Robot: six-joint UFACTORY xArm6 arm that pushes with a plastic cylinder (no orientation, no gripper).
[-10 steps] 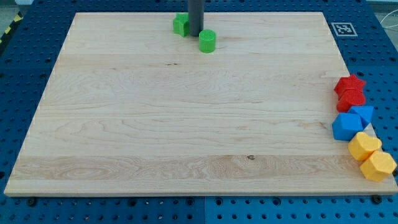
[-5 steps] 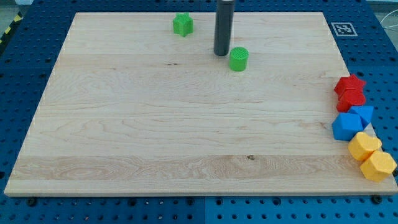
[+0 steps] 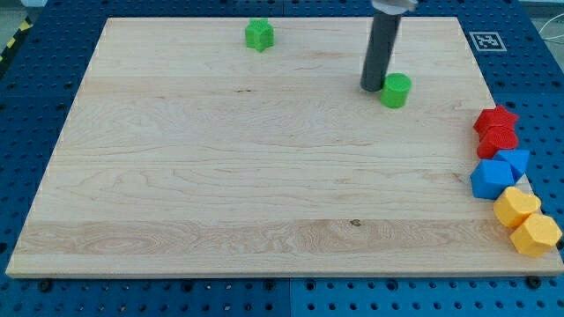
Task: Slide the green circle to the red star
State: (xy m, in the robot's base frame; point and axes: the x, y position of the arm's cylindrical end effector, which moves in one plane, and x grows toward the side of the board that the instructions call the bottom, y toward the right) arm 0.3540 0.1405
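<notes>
The green circle (image 3: 397, 90) lies on the wooden board at the upper right of middle. My tip (image 3: 373, 87) touches its left side. The red star (image 3: 496, 121) sits at the board's right edge, to the right of and a little below the green circle, with a wide gap between them. A second red block (image 3: 498, 141) lies directly under the star, touching it.
A green star (image 3: 259, 34) lies near the board's top edge, left of the rod. At the right edge below the red blocks are two blue blocks (image 3: 492, 179) (image 3: 515, 161) and two yellow blocks (image 3: 515, 206) (image 3: 536, 235). A marker tag (image 3: 486, 40) is at the top right corner.
My tip has moved right and slightly down, pushing the green circle from beside the green star toward the right side of the board. The other blocks have not moved.
</notes>
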